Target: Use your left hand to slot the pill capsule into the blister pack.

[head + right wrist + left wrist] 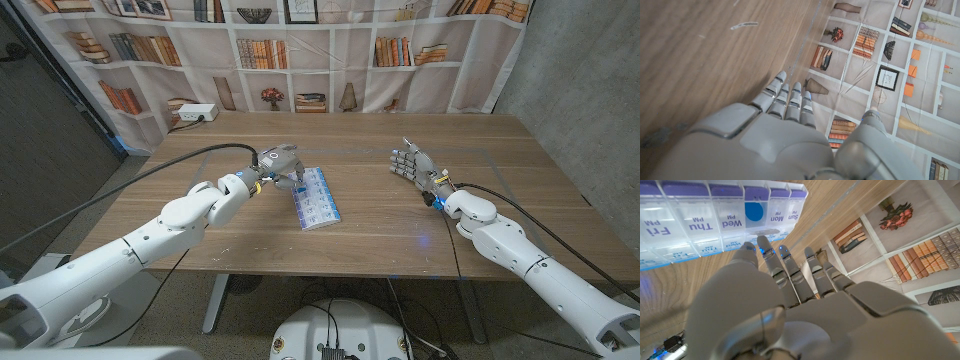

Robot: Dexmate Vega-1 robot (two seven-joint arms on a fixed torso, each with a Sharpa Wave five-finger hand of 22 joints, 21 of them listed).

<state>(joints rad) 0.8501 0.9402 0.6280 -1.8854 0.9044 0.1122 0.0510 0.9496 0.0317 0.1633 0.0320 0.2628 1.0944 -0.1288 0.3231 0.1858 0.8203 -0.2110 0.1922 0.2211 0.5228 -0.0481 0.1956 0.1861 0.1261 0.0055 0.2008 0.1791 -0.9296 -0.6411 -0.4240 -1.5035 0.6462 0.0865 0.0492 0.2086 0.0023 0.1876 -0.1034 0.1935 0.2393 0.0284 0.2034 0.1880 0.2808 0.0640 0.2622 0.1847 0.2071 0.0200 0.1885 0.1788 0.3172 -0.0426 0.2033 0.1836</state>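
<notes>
Reaching over the weekly pill organizer (pixel 317 199) near the middle of the surface (pixel 380 225), the left hand (pixel 279 164) holds nothing, its fingers (pixel 771 260) extended beside the Tue compartment's blue capsule (pixel 754 212). The right hand (pixel 414 163) stands well apart, fingers loosely spread.

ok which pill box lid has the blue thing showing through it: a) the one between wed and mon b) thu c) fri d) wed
a: in the left wrist view the blue disc sits in the pill box compartment between the Wed and Mon labels, just beyond the left hand.
</notes>
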